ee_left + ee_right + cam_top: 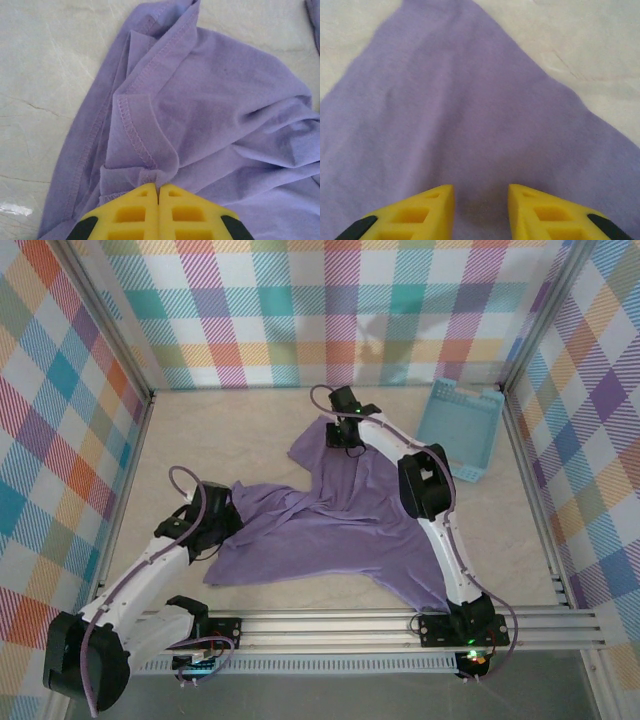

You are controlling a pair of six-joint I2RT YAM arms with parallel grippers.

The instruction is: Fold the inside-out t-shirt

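Nearest me, the left arm (150,565) bends low from its base toward the left edge of the t-shirt (330,530). The left gripper (158,189) is pinched tight on a bunched fold of hem. The shirt lies rumpled across the middle of the table (250,425). The right arm (445,540) stretches long over it to the far corner. There the right gripper (481,190) points down, jaws partly apart over flat cloth, gripping nothing. A blue basket (462,425) sits beyond, to the right.

Lavender t-shirt (320,530), lt-blue basket (462,430), multicolour plaid walls (330,300)
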